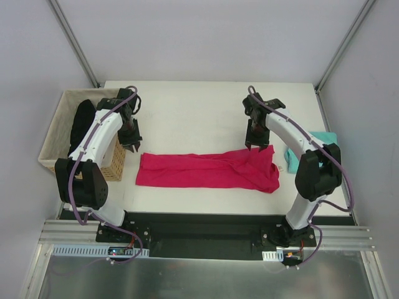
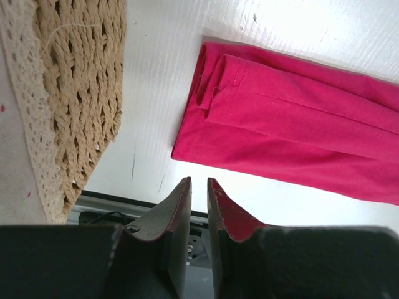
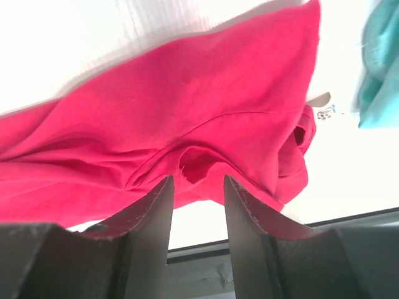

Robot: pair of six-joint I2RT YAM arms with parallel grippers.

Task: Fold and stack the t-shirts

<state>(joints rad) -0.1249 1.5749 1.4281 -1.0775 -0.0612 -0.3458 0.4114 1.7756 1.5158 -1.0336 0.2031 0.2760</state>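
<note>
The magenta-pink t-shirt [image 1: 209,171] lies on the white table as a long strip folded lengthwise, running left to right. My left gripper [image 1: 133,144] hovers just off its left end [image 2: 293,124]. The jaws stand a narrow gap apart with nothing between them [image 2: 198,184]. My right gripper [image 1: 255,146] is over the shirt's right end, open [image 3: 196,180]. A raised pucker of pink cloth [image 3: 187,112] sits just beyond its fingertips, not pinched. The teal t-shirt [image 1: 321,140] lies bunched at the table's right edge, partly behind the right arm, and shows in the right wrist view [image 3: 380,68].
A woven basket [image 1: 56,134] stands at the table's left edge, close beside the left gripper [image 2: 81,75], with a black garment [image 1: 81,121] in it. The table's front edge and the black base rail [image 1: 199,224] run just below the shirt.
</note>
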